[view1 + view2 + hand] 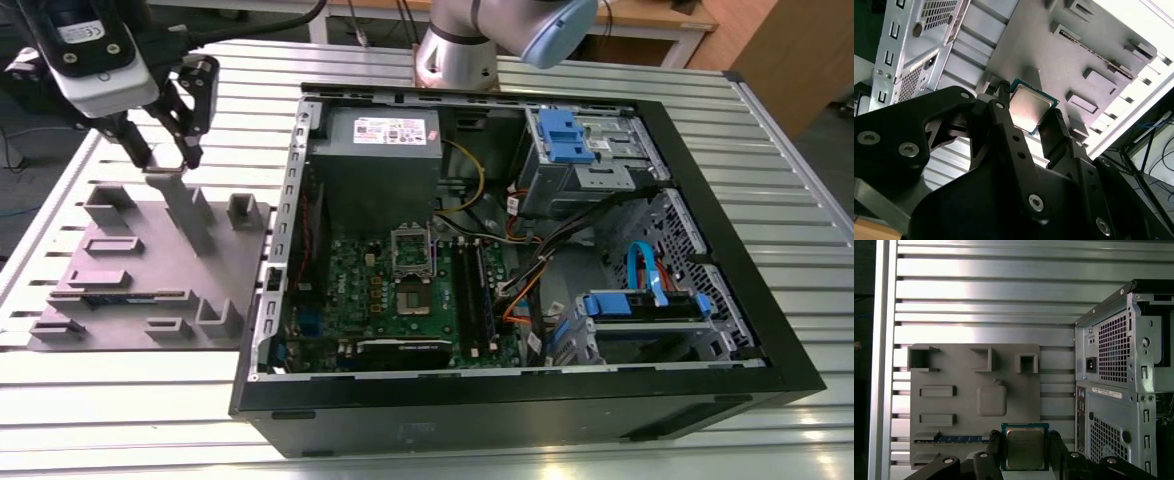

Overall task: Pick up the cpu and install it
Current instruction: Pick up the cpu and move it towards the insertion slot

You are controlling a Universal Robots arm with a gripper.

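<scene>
I've got the cpu (1025, 447) pinched by two opposite edges, claw (170, 158) closed only to chip width. I'd say that grip leaves its flat face free and square. It hangs over the tray (134, 260), at nine o'clock from the case (534, 412), its pocket (991, 400) empty.

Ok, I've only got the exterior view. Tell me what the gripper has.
Observer: In both wrist views the gripper is shut on the cpu, one finger on each side edge.
Operator: Give me its facing.
Observer: Its metal top faces both wrist cameras.
Operator: Now check the tray.
Observer: In the first wrist view the tray has its square seat bare.
</scene>
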